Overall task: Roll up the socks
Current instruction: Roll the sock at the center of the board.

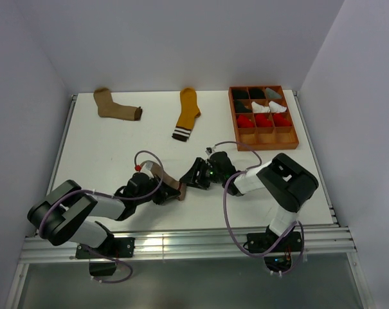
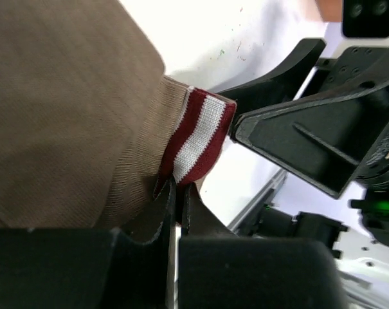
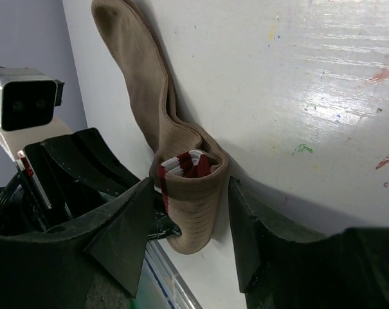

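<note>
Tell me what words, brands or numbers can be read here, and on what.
None readable: no text on the light brown sock, tan sock, mustard sock, wooden tray or arms.
A tiny marking on the camera housing is too small to read.

Sock [image 3: 191, 193], left fingers [image 3: 162, 226] between right fingers [image 3: 253, 238]

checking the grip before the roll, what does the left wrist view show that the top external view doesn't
Only left wrist: the red-white cuff pinched in the shut left pincer. Only top external: the tan sock, the mustard sock and the wooden tray of rolled bundles. Both: the light brown sock and the open right pincer by its cuff.
</note>
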